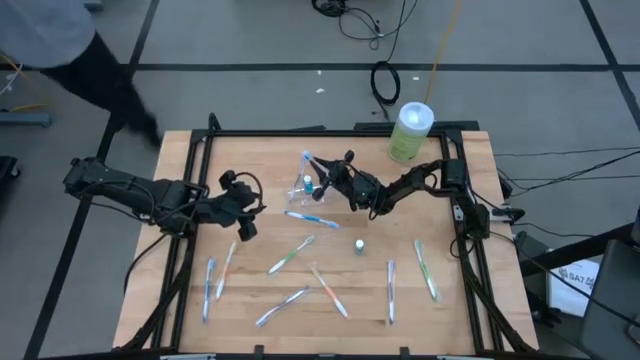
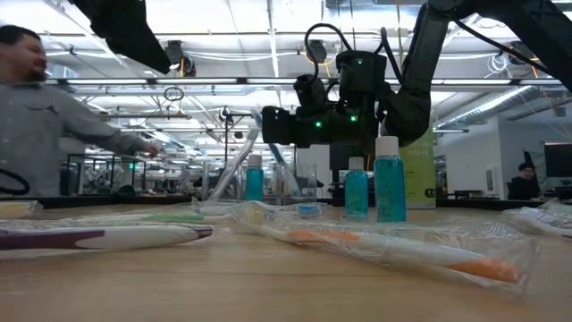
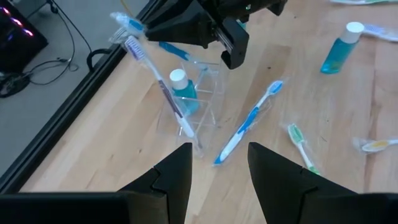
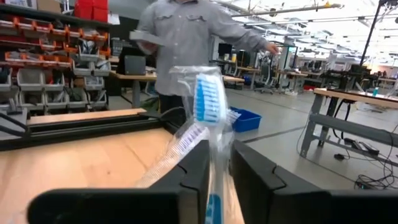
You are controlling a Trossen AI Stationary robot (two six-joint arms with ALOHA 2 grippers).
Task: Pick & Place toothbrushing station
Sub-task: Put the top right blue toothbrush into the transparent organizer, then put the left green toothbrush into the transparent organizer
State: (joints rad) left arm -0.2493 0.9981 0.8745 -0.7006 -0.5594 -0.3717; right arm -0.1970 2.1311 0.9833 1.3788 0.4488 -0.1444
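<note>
Right wrist view: my right gripper (image 4: 214,168), opening on a wrapped toothbrush (image 4: 208,106), is letting it go in the cup (image 1: 305,187); left gripper (image 3: 219,171) waits, fingers apart.

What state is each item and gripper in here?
clear cup: upright, holding a teal bottle and two wrapped brushes.
wrapped blue toothbrush: upright in the cup, the right gripper letting it go.
left gripper: open, empty, hovering near the cup.
green canister: upright, lid on.
loose teal bottle: standing.
</note>
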